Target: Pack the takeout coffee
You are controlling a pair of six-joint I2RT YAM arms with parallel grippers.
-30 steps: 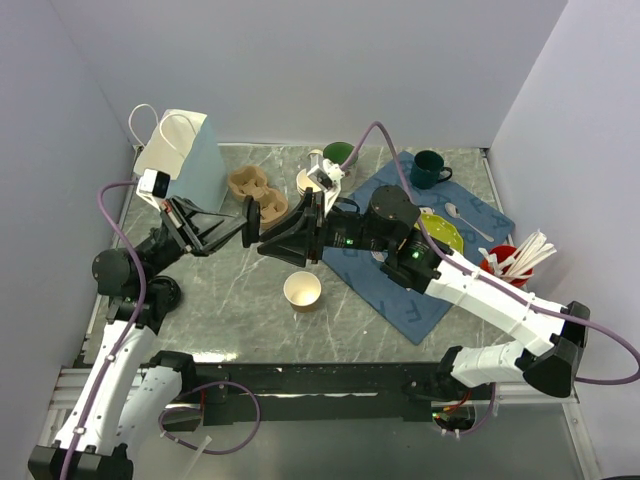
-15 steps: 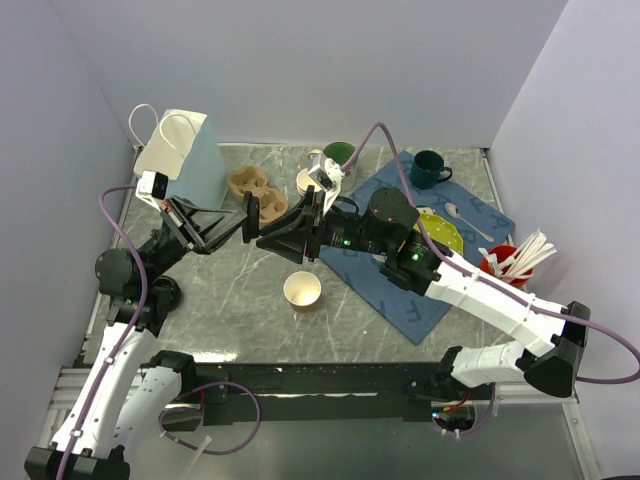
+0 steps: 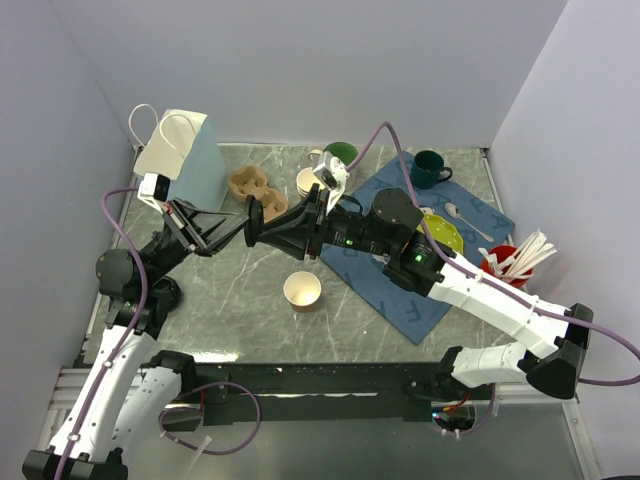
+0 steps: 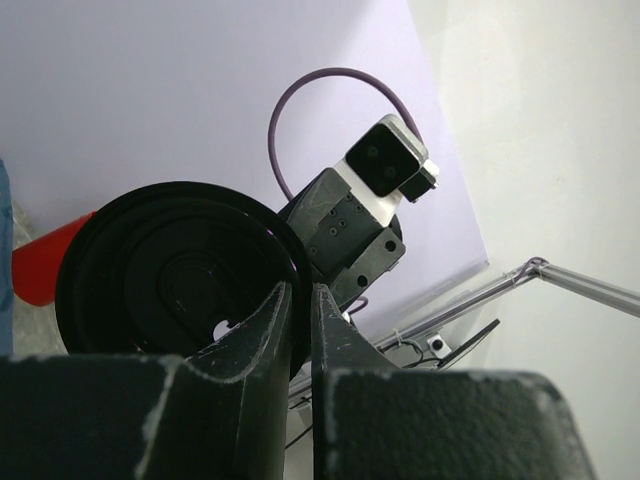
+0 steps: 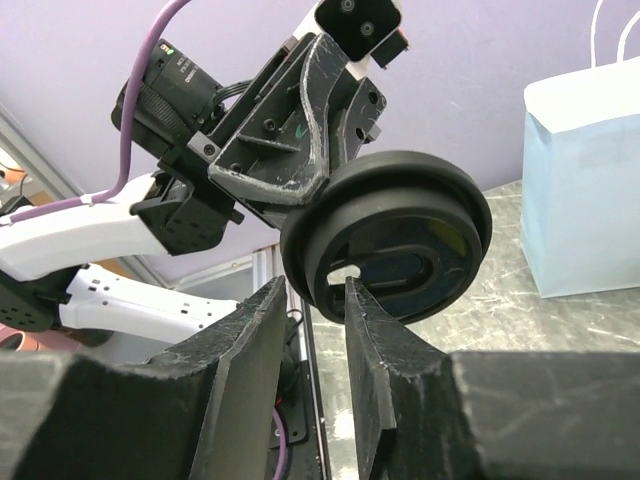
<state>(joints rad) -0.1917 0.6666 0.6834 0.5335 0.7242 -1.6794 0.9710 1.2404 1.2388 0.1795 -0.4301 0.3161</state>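
The takeout coffee's brown paper cup (image 3: 302,290), white inside, stands lidless on the marble table in front of both arms. Its round black lid (image 3: 253,218) hangs in the air above the table, held on edge. My left gripper (image 4: 300,300) is shut on the lid's (image 4: 170,270) rim. From the other side my right gripper (image 5: 315,300) straddles the lid's (image 5: 400,230) lower rim. Its jaws are open: one finger is inside the rim, and a gap shows at the other. In the top view the two grippers meet tip to tip, right gripper (image 3: 264,232) against left gripper (image 3: 247,224).
A light-blue paper bag (image 3: 190,155) stands at the back left, with a pulp cup carrier (image 3: 250,185) and stacked paper cups (image 3: 308,180) beside it. Green mugs (image 3: 340,153), (image 3: 430,168), a yellow-green plate (image 3: 445,235), a spoon (image 3: 465,218) and a red cutlery holder (image 3: 510,262) surround the blue cloth (image 3: 400,290).
My right gripper has crept slightly right and its jaws have narrowed a little around the rim. The left gripper has kept the lid still.
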